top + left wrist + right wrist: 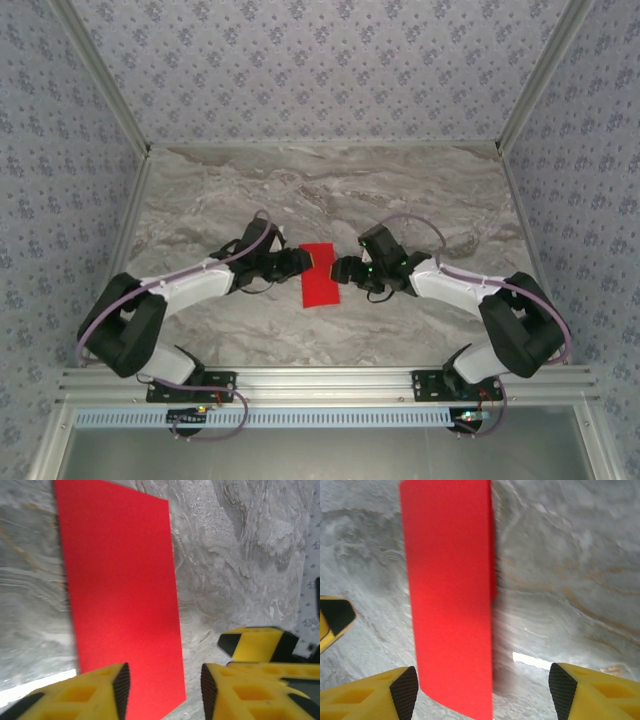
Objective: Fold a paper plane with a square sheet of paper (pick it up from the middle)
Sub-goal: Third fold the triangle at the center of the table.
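Observation:
The red paper (320, 275) lies on the marble table as a narrow rectangle, apparently folded in two layers. My left gripper (300, 262) stands open at its upper left edge. In the left wrist view the paper (120, 595) runs between and under the spread yellow fingers of that gripper (165, 690). My right gripper (341, 268) stands open at the upper right edge. In the right wrist view the paper (452, 605) reaches in between the wide-apart fingers of that gripper (482, 695), nearer the left one, and casts a shadow to its right. Neither gripper holds anything.
The marble tabletop (330, 190) is bounded by patterned walls at the back and sides, with an aluminium rail (320, 380) at the near edge. The two grippers face each other closely across the paper; a finger of each shows in the other's wrist view.

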{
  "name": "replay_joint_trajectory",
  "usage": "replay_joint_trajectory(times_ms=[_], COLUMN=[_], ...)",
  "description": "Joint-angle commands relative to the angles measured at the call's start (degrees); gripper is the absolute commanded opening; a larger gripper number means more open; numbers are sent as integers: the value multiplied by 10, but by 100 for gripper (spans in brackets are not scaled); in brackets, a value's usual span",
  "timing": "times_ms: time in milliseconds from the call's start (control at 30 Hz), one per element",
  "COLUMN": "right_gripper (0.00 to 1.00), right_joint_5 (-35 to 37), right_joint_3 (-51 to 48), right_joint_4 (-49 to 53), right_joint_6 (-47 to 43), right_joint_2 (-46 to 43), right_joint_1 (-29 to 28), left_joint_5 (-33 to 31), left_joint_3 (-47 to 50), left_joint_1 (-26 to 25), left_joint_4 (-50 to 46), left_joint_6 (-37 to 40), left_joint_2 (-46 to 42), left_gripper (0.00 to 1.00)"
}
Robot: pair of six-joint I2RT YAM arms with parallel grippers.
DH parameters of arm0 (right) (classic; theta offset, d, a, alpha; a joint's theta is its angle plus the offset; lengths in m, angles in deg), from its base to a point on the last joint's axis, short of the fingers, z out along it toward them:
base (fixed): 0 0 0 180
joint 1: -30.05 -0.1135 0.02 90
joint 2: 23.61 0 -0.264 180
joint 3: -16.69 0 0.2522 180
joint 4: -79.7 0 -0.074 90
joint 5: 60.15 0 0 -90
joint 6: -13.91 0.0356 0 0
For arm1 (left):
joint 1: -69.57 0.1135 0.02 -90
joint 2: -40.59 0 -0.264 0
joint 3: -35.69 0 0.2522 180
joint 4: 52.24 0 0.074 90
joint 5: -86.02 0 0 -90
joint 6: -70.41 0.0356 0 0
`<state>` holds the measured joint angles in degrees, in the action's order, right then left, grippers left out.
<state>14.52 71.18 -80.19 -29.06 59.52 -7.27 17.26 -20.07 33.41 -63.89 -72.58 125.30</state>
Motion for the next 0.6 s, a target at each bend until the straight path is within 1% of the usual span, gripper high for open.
replay_joint_trajectory(times_ms=[0,100,267,367,567], right_gripper=[72,69,61,56,52], right_joint_5=[-6,-12,-20,-23,-27], right_joint_3=[-15,-20,-31,-33,-35], right_joint_4=[-12,-17,-30,-36,-43], right_joint_6=[34,42,49,52,54], right_joint_2=[-15,-16,-10,-3,9], right_joint_1=[-7,-14,-22,-27,-35], left_joint_5=[-14,-36,-28,-31,-39], left_joint_3=[-26,-30,-30,-31,-31], left_joint_1=[-8,-8,-8,-8,-8], left_joint_4=[20,5,19,22,13], left_joint_6=[2,7,6,4,10], left_joint_2=[29,49,82,96,110], left_gripper=[36,32,26,25,23])
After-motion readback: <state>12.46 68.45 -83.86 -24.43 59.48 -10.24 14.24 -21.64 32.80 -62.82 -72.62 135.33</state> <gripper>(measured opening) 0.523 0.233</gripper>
